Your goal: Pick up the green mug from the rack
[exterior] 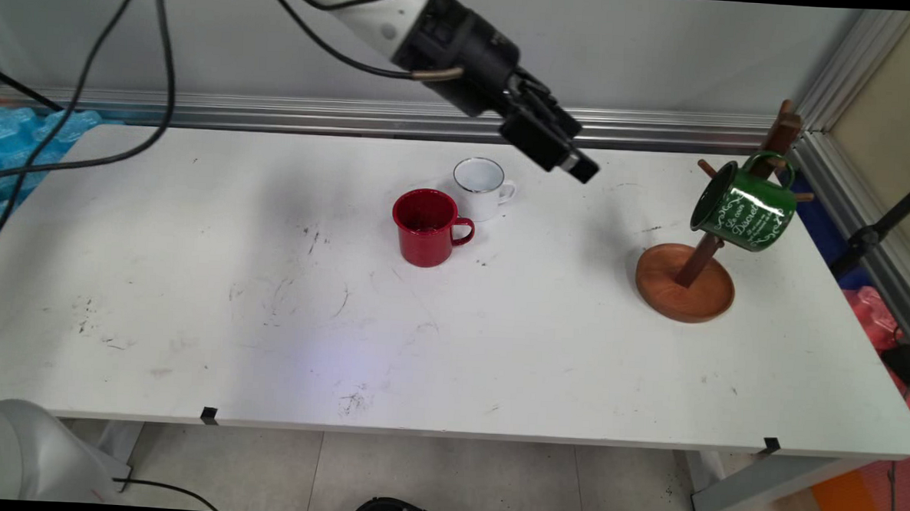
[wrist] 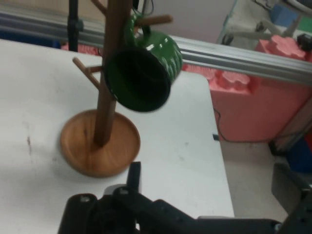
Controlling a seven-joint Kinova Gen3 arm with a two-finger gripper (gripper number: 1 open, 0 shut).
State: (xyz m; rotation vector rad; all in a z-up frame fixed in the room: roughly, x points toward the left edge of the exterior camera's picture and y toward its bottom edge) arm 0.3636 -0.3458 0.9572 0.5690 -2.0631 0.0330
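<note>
Jaws were open; gripper [exterior: 570,162] hung empty. Only the main view showed red mug [exterior: 427,227]; both showed green mug [wrist: 142,73].

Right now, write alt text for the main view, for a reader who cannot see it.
A black claw hangs above a white table, beside a white mug and a red mug. To the right, a green mug hangs on a wooden mug tree.

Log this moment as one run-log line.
gripper: raised, empty | nearest: white mug, red mug | green mug: hanging on wooden mug tree
</note>
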